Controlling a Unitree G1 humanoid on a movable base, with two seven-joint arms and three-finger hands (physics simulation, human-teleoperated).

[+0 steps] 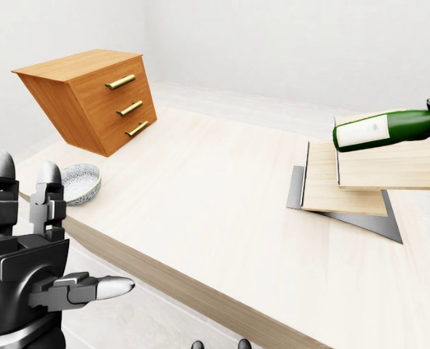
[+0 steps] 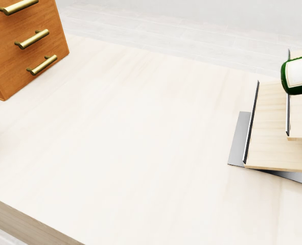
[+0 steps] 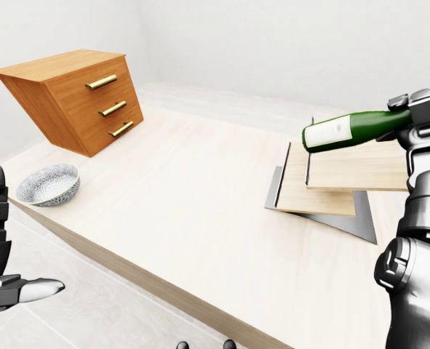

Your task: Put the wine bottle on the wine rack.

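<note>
Wine bottle (image 3: 353, 129): lies nearly level in the air above the wine rack, base toward the view's left.
Right robot hand (image 3: 423, 109): fingers clamped round the bottle's neck end.
Left robot hand (image 1: 25, 254): fingers spread, holding nothing, low left.
Wine rack (image 3: 324, 182): stepped wooden boards on the bench (image 3: 185, 203).
Drawer chest (image 1: 94, 98), bowl (image 3: 49, 184): far left.

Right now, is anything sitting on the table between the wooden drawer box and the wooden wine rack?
No. In the right-eye view only bare pale tabletop lies between the brown three-drawer wooden chest and the stepped wooden wine rack.
</note>
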